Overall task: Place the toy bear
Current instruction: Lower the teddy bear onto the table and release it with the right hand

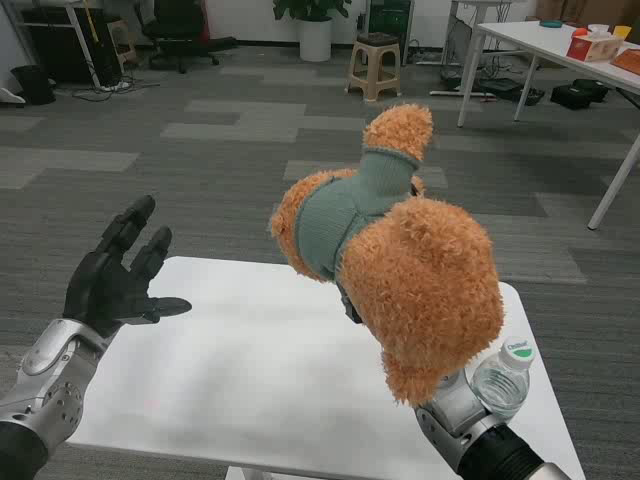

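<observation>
The right hand (352,305), mostly hidden, grips the toy bear (400,260) aloft above the tabletop (250,370); the left hand (115,275) hovers spread, holding nothing. Lower the bear onto bare tabletop, steering clear of the water bottle (503,378).

A white table (250,370) carries a clear water bottle (503,378) near its right edge.

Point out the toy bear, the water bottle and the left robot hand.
toy bear (420,270), head view, on its fuzzy orange head.
water bottle (503,378), head view, on its clear shoulder below the cap.
left robot hand (112,282), head view, on the black palm.
</observation>
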`<state>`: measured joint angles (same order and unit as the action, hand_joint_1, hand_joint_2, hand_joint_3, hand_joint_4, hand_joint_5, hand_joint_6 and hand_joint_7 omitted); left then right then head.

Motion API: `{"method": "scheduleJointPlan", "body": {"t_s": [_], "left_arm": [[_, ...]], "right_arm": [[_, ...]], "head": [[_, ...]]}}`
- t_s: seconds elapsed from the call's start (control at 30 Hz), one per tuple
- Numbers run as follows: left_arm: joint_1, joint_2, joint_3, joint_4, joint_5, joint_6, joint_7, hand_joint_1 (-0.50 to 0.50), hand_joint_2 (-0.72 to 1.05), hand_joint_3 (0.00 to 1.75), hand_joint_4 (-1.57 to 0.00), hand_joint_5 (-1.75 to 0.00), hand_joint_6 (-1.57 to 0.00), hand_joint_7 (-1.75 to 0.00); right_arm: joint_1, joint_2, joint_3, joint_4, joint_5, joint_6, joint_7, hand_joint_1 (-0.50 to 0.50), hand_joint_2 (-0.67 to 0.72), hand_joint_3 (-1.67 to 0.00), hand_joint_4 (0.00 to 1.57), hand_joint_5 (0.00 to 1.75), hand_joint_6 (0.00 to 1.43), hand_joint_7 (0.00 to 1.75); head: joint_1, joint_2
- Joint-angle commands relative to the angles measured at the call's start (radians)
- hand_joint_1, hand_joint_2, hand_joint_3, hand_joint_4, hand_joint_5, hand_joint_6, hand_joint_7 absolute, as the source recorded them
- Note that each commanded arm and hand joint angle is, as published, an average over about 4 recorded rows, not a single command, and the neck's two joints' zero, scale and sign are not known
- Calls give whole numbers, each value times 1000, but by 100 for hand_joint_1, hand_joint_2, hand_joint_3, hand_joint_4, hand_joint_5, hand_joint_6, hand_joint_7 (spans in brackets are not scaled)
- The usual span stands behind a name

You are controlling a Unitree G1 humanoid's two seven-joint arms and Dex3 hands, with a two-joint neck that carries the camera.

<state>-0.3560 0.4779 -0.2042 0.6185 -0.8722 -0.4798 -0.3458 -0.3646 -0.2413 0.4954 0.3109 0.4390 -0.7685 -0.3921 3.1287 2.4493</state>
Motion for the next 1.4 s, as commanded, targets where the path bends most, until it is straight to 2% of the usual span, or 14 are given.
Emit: {"method": "scheduleJointPlan", "body": {"t_s": [0.03, 0.17, 0.3, 0.57, 0.83, 0.93, 1.13, 1.3, 1.4], "left_arm": [[3, -4, 6, -29, 18, -3, 2, -23, 25, 9, 0, 0, 0, -21], [3, -4, 6, -28, 18, -3, 2, -23, 27, 9, 0, 0, 0, -21], [3, -4, 5, -28, 18, -3, 2, -23, 27, 9, 0, 0, 0, -21], [3, -4, 5, -29, 18, -3, 2, -23, 25, 9, 0, 0, 0, -21], [3, -4, 5, -29, 18, -3, 2, -23, 25, 4, 0, 0, 0, -21], [3, -5, 5, -29, 18, -3, 2, -23, 27, 2, 0, 0, 0, -21], [3, -5, 5, -28, 18, -3, 2, -22, 25, 9, 0, 0, 0, -21], [3, -5, 5, -27, 18, -3, 2, -21, 25, 7, 0, 0, 0, -21], [3, -4, 5, -25, 18, -3, 2, -22, 25, 7, 0, 0, 0, -21]], "right_arm": [[-27, 24, -6, 40, 4, -9, -4, -39, -54, -135, 157, 165, 134, 123], [-27, 24, -6, 40, 4, -9, -4, -42, -54, -135, 157, 165, 134, 126], [-27, 24, -6, 40, 4, -9, -4, -42, -54, -135, 157, 165, 134, 119], [-25, 24, -6, 40, 4, -9, -4, -40, -54, -135, 157, 165, 134, 119], [-25, 25, -7, 47, -13, -13, -4, -42, -54, -135, 157, 165, 134, 126], [-26, 28, -55, 59, -161, -15, -5, -42, -57, -135, 156, 165, 134, 131], [-57, 40, -219, 81, -601, -13, -3, -46, -60, -135, 151, 165, 132, 136], [-86, 50, -268, 121, -784, -14, -5, -47, -60, -127, 148, 165, 131, 140], [-104, 66, -310, 141, -932, -13, -14, -48, -60, -127, 143, 165, 131, 140]], "head": [[10, 10], [7, 6], [7, 6], [7, 6], [6, 8], [6, 8], [7, 11], [6, 10], [6, 9]]}}
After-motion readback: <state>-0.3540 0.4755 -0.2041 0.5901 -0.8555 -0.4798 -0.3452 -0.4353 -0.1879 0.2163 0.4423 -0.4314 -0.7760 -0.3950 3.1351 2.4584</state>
